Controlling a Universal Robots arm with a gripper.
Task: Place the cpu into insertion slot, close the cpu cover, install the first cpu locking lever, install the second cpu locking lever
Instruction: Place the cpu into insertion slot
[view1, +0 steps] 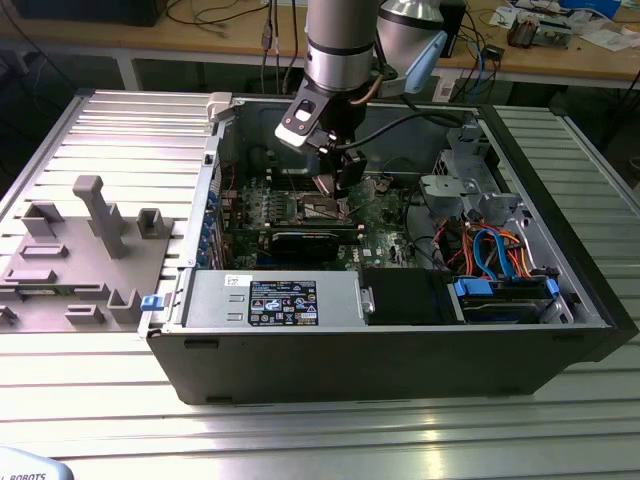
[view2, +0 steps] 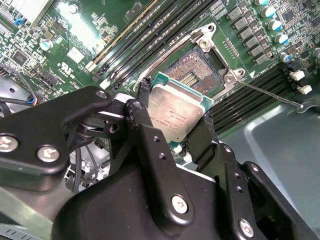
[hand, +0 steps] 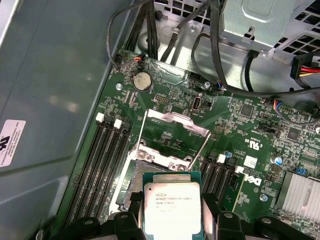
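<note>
Black two-finger gripper (view2: 172, 127) clamps the small flat square cpu with a silver-grey metal top (view2: 175, 110) by two opposite edges, the fingers (view2: 142, 117) closed just to chip width. The chip hangs close over the square, dark-centred insertion slot (view2: 200, 70), probably not touching it yet. In the exterior view the slot is at about 6 o'clock from the gripper. The thin silvery cpu cover frame (hand: 175, 120) stands swung open beyond the slot.

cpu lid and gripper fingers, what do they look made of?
cpu: silver-grey metal lid with a dull sheen, over a green board rim. Fingers gripping it: matte black, likely coated metal or hard plastic; the look leaves that open.
</note>
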